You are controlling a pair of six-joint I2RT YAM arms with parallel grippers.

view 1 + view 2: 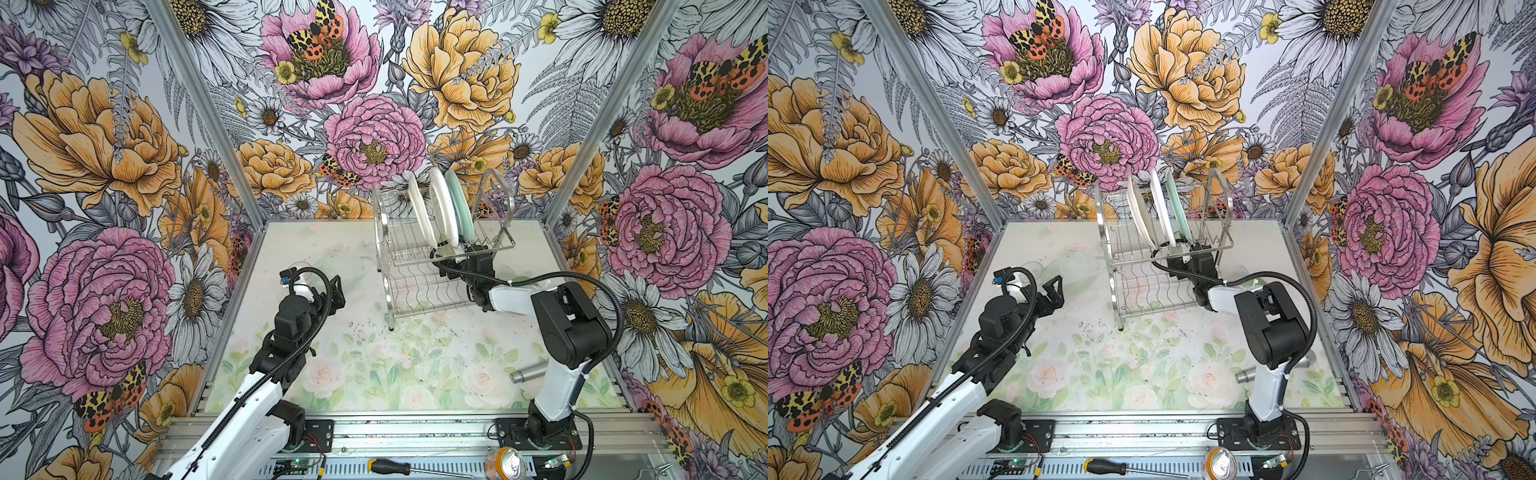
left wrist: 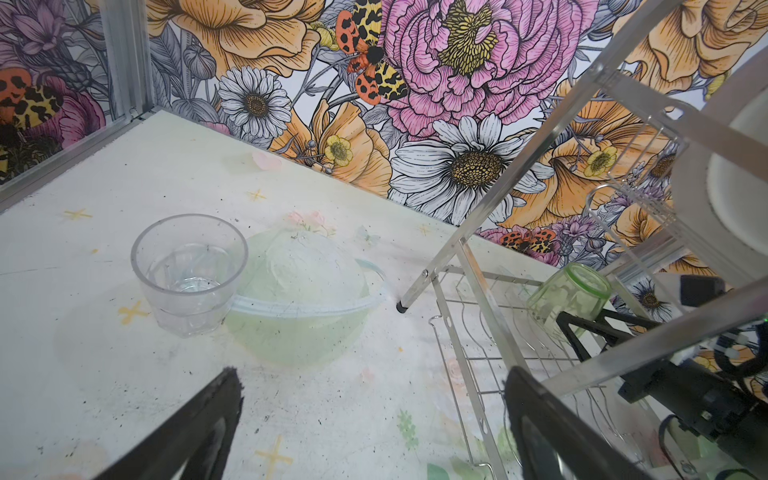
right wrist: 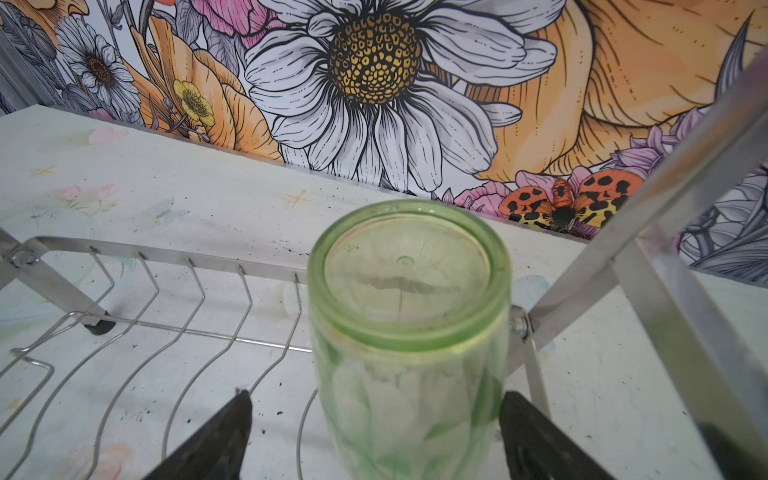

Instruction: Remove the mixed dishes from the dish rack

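Geometry of the reach for the green tumbler (image 3: pixel 409 316), which stands mouth-down on the lower tier of the dish rack (image 1: pixel 419 291), toward the tier's right end and close to the side frame. Its long axis runs roughly upright, base uppermost, so it crosses the line between my fingers almost squarely. My right end effector (image 3: pixel 374 395) has entered the lower tier from the near right, under the upper shelf, and the tumbler lies directly ahead of it, already between the spread fingers. One finger (image 3: pixel 220 436) stands clear of the tumbler's wall with an open gap. The opposite finger (image 3: pixel 536 440) sits just beside the wall, and I cannot tell whether it touches. I judge this a straddle and not yet a grip. The next move would need only a closing squeeze on the tumbler's sides, then a withdrawal toward the near right that stays below the shelf. My left end effector (image 2: pixel 372 374), also spread and carrying nothing, hovers over the worktop (image 1: pixel 374 365) left of the rack, near the clear glass (image 2: pixel 189 270) and the upturned pale green bowl (image 2: pixel 303 299). It is well apart from the tumbler, so the right arm is the nearer. Three plates (image 1: pixel 442 208) stand on edge in the upper shelf.
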